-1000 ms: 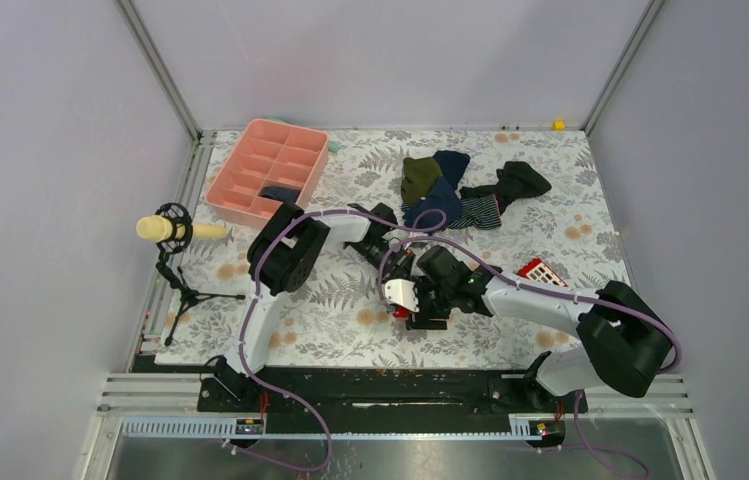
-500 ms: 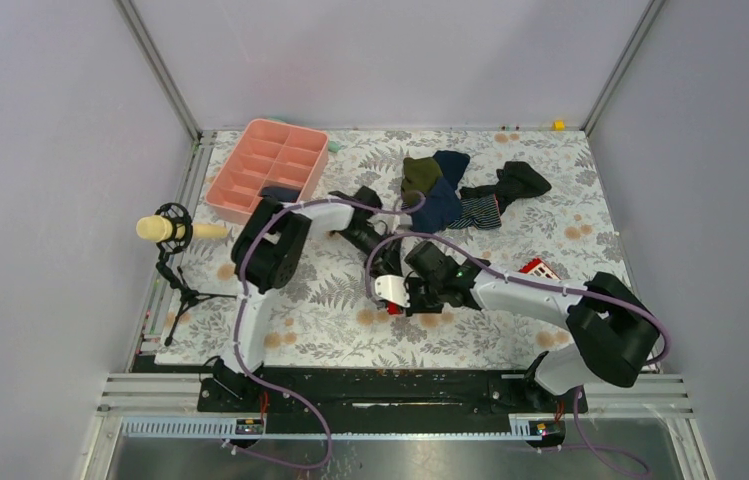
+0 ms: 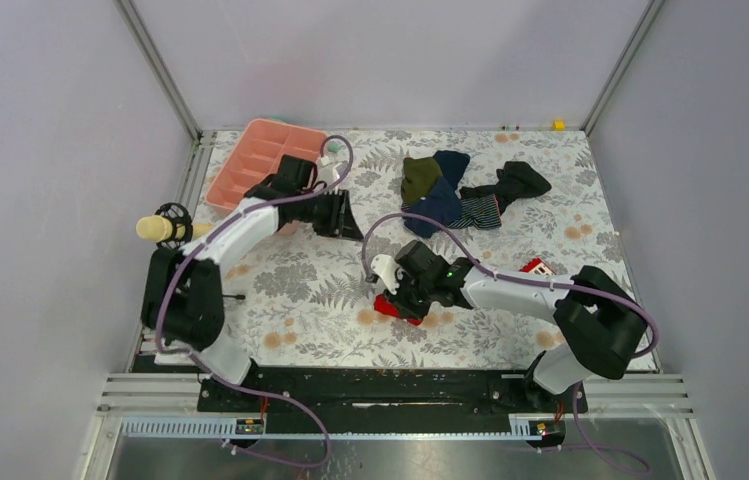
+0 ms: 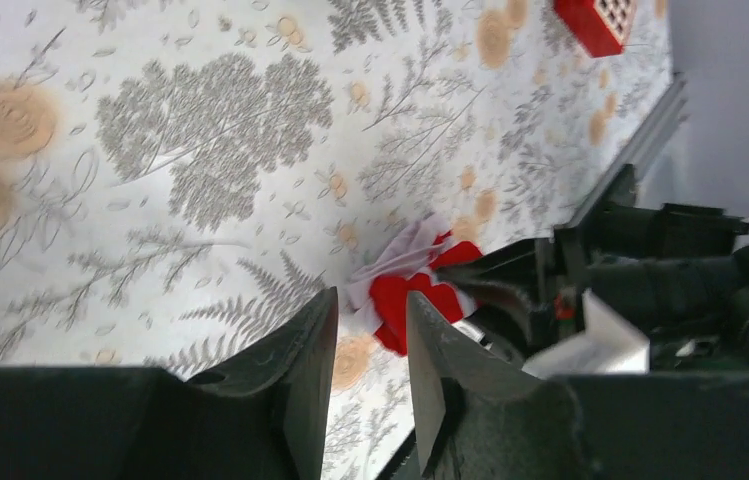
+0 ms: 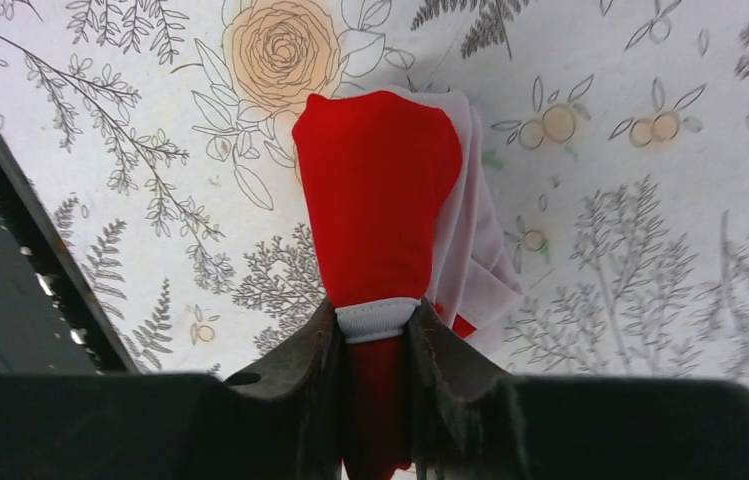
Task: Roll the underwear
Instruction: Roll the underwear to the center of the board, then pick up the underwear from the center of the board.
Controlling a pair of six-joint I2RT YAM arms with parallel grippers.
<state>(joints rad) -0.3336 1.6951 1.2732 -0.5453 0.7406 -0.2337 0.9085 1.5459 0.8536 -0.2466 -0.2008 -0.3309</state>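
Underwear: red with white trim, bunched into a small lump. It lies on the flowery table, near the middle and a bit toward the front edge.
Right gripper: its two fingers pinch one end of the underwear, right at the white trim. Red cloth fills the gap between them.
Right arm: it bends at the front right corner, then reaches out long and low to the left. The gripper is down at the table.
Left gripper: the fingers stand a little apart with nothing between them. It is up in the air and looks down toward the underwear from well away.
Left arm: the elbow sticks out by the left edge. The forearm goes up toward the back, and the wrist turns so the gripper points right.
Pink tray: in the back left corner, just beside the left wrist.
Dark clothes: a pile at the back.
Red box: small, with white squares, on the right side.
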